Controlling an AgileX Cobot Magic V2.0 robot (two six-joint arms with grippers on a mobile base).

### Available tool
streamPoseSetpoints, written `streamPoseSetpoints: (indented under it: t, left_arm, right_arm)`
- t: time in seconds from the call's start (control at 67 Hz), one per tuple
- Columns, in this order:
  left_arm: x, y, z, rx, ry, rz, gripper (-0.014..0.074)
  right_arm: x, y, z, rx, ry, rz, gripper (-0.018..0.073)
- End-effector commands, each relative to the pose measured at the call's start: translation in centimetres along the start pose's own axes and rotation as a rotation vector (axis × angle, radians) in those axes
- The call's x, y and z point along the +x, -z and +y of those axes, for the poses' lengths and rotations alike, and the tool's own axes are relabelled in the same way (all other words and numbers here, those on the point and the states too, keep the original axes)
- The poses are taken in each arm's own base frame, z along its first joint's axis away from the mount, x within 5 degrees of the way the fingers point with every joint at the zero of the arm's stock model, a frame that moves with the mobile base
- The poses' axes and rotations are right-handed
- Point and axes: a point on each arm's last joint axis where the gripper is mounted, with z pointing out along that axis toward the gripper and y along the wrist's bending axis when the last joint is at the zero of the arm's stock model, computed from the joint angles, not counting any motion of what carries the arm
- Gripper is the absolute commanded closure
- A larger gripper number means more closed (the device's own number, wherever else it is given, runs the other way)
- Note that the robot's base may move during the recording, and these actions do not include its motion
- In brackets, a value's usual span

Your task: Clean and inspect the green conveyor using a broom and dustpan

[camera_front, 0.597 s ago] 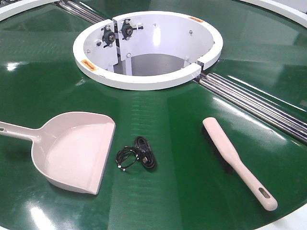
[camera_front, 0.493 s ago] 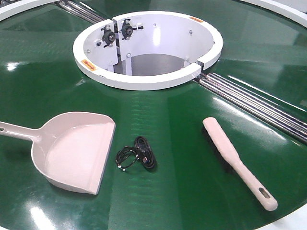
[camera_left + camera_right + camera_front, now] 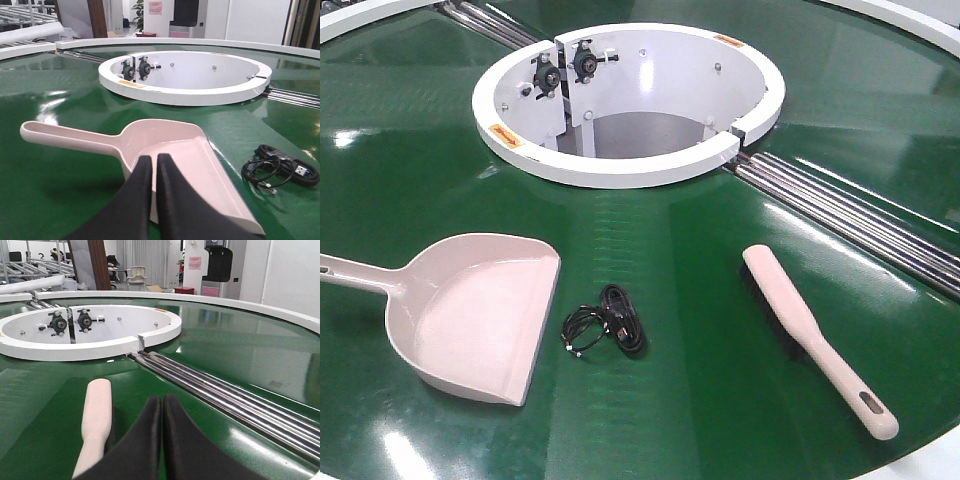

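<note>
We see the dustpan [image 3: 480, 315] flat on the conveyor [image 3: 680, 250], near-left, mouth facing right, handle running off the left edge. Broom [image 3: 815, 335] lies near-right, bristles down, slotted handle toward the near edge, close to the rollers [image 3: 850, 215] but apart. Black coiled cable [image 3: 605, 328] sits between the two, just beside the pan's mouth, not touching. White hub [image 3: 620, 172] is beyond, mid-belt. Left gripper [image 3: 152, 159]: fingers pressed together, nothing between them, seen against the pan's bowl near the handle root; we can't tell if it touches. Right gripper [image 3: 162, 400]: fingers pressed together too, empty, just right of the broom.
</note>
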Motion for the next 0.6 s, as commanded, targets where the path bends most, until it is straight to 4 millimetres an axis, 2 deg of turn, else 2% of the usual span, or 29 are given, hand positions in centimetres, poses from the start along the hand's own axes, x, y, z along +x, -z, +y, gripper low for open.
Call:
streamPoseSetpoints:
  t: [0.0, 0.448, 0.582]
  left_arm:
    - [0.3, 0.0, 0.0, 0.011, 0.012, -0.055, 0.0602]
    - [0.1, 0.0, 0.0, 0.011, 0.012, -0.068, 0.0602]
    - [-1.2, 0.2, -0.1, 0.017, 0.026, -0.154, 0.0602]
  right_arm:
    - [-0.4, 0.1, 0.0, 0.010, 0.011, -0.079, 0.0569]
    - [-0.4, 0.1, 0.0, 0.010, 0.011, -0.079, 0.0569]
    - [-0.4, 0.1, 0.0, 0.010, 0.011, -0.079, 0.0569]
